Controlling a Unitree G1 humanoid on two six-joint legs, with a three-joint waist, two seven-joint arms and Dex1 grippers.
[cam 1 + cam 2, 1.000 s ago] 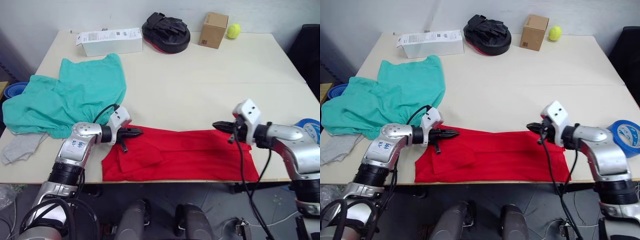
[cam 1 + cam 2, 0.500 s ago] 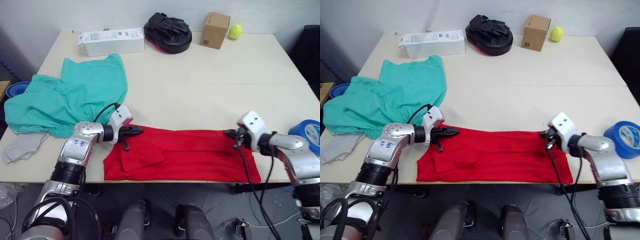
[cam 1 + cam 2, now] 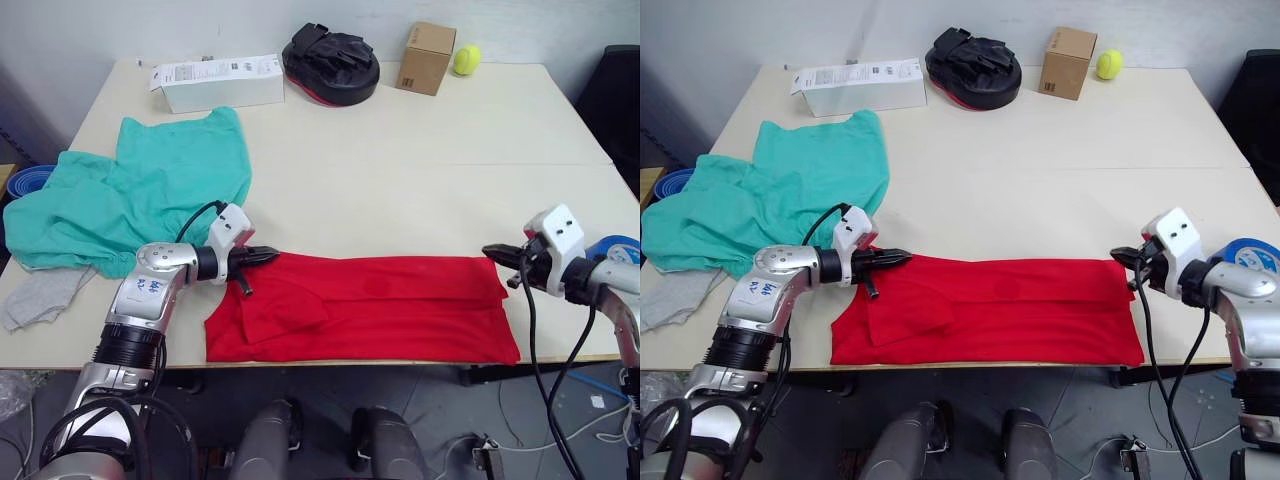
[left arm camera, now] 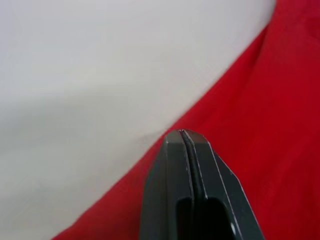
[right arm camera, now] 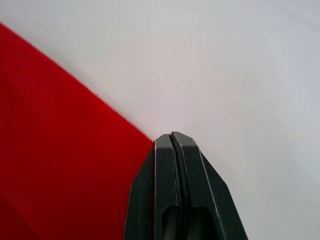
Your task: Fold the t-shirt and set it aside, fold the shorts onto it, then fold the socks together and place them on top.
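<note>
T-shirt point(image 3: 365, 308) lies as a long left-right band along the worktop's point(image 3: 420, 170) near edge. Left gripper point(image 3: 262, 256) sits at its 10 o'clock corner, right gripper point(image 3: 497, 253) at its 2 o'clock corner; both fingers pressed together, empty. Since a second ago the right gripper has drawn outward to the right, the shirt staying about the same length
</note>
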